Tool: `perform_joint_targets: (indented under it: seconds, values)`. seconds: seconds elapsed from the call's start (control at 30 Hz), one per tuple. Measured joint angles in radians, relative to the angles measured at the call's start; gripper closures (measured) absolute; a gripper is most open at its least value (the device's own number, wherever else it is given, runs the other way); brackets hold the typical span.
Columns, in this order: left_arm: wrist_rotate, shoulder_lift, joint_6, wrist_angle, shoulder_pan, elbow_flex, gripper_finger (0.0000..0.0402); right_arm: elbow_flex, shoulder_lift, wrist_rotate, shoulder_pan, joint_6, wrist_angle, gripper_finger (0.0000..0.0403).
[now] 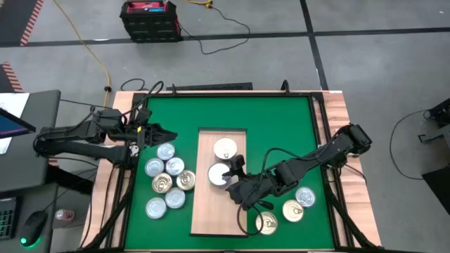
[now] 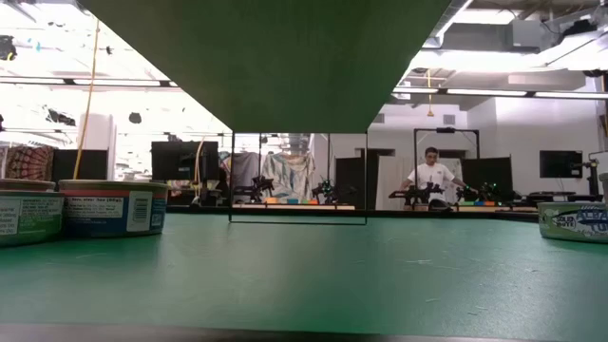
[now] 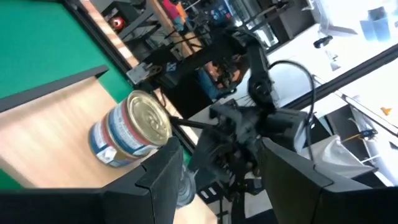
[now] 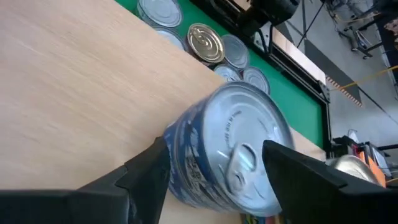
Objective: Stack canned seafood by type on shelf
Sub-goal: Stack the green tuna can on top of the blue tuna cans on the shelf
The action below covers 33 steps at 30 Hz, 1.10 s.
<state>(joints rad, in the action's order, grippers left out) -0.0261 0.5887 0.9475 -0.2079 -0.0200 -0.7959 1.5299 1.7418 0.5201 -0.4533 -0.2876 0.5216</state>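
Note:
The shelf (image 1: 204,211) is a pale wooden board raised above the green mat. Three cans stand on it: a gold-topped one (image 1: 225,149) stacked on another toward the far end and a silver-topped, blue-sided one (image 1: 218,176) at the middle. My right gripper (image 1: 233,173) is open, slanting down from the right. In the right wrist view its fingers (image 4: 149,171) stand close on either side of the silver-topped can (image 4: 230,143), which rests on the board. My left gripper (image 1: 167,133) hovers open and holds nothing over the mat's left side; its wrist view shows the gold-topped can (image 3: 134,127).
Several cans (image 1: 165,179) stand clustered on the mat left of the shelf, two of them in the low view (image 2: 114,209). Three more (image 1: 292,209) stand right of it, under my right arm. The near half of the shelf is bare. A person (image 2: 432,176) stands far behind.

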Motion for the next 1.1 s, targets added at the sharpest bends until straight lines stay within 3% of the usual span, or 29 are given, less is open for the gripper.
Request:
perform_joint_targets:
  seconds: [0.23,0.4,0.53,0.63,0.73,0.83,1.1]
  values:
    - [-0.022,0.025,0.062,-0.257,0.000,0.000,0.0203,0.001,-0.106,0.000,-0.012,0.080,-0.003,0.0111]
    - [-0.058,0.116,0.042,-0.450,0.000,0.000,0.0203,0.003,-0.228,-0.004,-0.008,0.352,0.089,0.0111]
    - [-0.056,0.185,-0.033,-0.481,-0.002,0.000,0.0203,0.003,-0.309,-0.029,0.020,0.612,0.347,0.0111]
    - [-0.045,0.219,-0.077,-0.464,-0.002,0.000,0.0203,-0.041,-0.359,-0.158,0.073,0.732,0.513,0.0111]
    - [-0.018,0.229,-0.109,-0.462,-0.002,0.000,0.0203,-0.142,-0.402,-0.319,0.146,0.793,0.555,0.0112]
    - [0.009,0.228,-0.111,-0.456,-0.003,0.000,0.0203,-0.278,-0.427,-0.465,0.218,0.804,0.555,0.0112]
    - [0.109,0.162,-0.056,-0.444,-0.003,0.000,0.0203,-0.559,-0.406,-0.698,0.382,0.736,0.545,0.0113]
